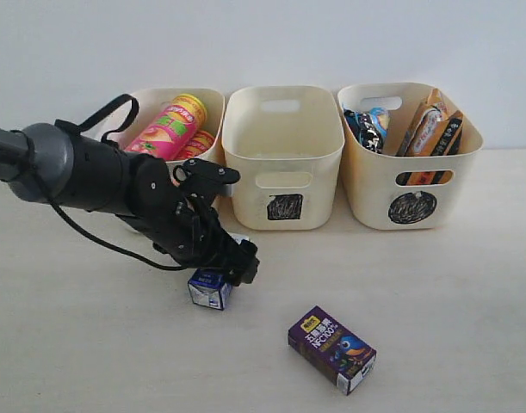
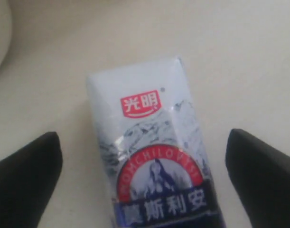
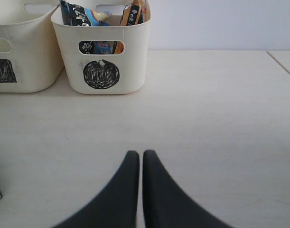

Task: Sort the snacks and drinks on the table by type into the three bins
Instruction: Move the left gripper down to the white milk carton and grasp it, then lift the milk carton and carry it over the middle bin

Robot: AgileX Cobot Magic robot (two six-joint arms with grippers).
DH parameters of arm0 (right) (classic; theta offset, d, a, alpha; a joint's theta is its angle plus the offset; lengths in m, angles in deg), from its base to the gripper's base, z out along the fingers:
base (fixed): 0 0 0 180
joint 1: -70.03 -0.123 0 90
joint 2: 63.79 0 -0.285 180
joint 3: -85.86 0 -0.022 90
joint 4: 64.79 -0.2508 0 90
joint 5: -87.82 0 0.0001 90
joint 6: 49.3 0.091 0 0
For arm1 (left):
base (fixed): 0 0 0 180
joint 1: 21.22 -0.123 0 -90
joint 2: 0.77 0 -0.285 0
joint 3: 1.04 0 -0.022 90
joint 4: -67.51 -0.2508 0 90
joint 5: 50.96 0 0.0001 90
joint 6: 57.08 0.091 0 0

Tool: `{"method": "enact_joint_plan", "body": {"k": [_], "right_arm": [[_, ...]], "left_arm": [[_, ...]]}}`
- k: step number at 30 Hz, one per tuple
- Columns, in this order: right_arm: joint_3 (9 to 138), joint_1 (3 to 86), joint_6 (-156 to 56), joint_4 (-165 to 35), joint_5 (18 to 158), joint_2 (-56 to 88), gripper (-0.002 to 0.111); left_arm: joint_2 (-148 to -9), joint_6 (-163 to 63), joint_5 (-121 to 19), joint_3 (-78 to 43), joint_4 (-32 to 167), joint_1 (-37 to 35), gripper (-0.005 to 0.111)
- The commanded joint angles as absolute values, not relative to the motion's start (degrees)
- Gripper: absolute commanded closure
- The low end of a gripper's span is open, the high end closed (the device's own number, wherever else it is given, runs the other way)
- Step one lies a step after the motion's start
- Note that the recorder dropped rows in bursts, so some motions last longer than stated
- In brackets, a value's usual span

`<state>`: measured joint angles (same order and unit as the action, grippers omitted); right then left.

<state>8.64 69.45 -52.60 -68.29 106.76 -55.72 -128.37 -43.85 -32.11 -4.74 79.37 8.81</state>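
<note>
While the white carton [image 1: 210,290] sits on the table [image 1: 469,327] just in front of the left bin [image 1: 213,96], only its lower part shows in the exterior view, for the left claw [image 1: 219,274] hangs right over it and hides its top. From the left wrist the carton [image 2: 154,156] is plain. It has a red logo, a mountain print and a blue band, and its lower end is cut off by the frame edge. The left claw [image 2: 145,185] is spread, one finger on each side of the carton with bare table in both gaps, touching neither face.

The purple carton [image 1: 331,349] lies on its side nearer the camera, well apart and untouched.

The black arm [image 1: 90,176] covers the left bin's front, so its mark cannot be seen. Inside it lies a pink can [image 1: 168,129], and beside that an orange-red can [image 1: 198,144] that is mostly hidden. The middle bin [image 1: 284,99], marked with a square, shows nothing inside. The right bin [image 1: 469,146], marked with a circle, holds a dark bag [image 1: 366,129] and an orange bag [image 1: 430,129].

The right claw [image 3: 140,190] is pressed together, holds nothing and is well above bare table. It is out of the exterior view.
</note>
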Motion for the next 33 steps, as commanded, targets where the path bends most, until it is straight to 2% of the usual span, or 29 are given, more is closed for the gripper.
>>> {"method": "enact_joint_plan", "body": {"k": [1, 4, 6, 7, 8, 9, 17, 22, 33], "right_arm": [[8.64, 69.42, -52.61, -68.06, 106.34, -56.01, 0.108], [8.64, 69.42, -52.61, -68.06, 106.34, -56.01, 0.108], [8.64, 69.42, -52.61, -68.06, 106.34, -56.01, 0.108], [8.64, 69.42, -52.61, -68.06, 106.34, -56.01, 0.108], [8.64, 69.42, -52.61, -68.06, 106.34, -56.01, 0.108], [8.64, 69.42, -52.61, -68.06, 106.34, -56.01, 0.108], [8.64, 69.42, -52.61, -68.06, 106.47, -56.01, 0.108], [8.64, 69.42, -52.61, -68.06, 106.47, -56.01, 0.108], [8.64, 69.42, -52.61, -68.06, 106.47, -56.01, 0.108]], "left_arm": [[-130.71, -44.62, -36.26, -5.04, 79.26, 9.48, 0.033], [-132.56, -44.62, -38.97, -5.04, 79.26, 9.48, 0.034], [-133.41, -44.62, -39.50, -4.93, 79.16, 9.48, 0.042], [-133.41, -44.62, -38.47, -4.93, 79.07, 9.48, 0.061], [-133.28, -44.62, -37.70, -4.93, 79.07, 9.48, 0.075], [-132.60, -44.30, -35.12, -4.93, 78.91, 9.48, 0.102], [-116.02, -42.06, -19.03, -4.93, 78.66, 9.48, 0.103], [-108.68, -37.89, -22.21, -2.05, 78.66, 9.48, 0.103], [-121.69, -28.11, -23.77, 22.31, 78.66, 9.37, 0.103]]}}
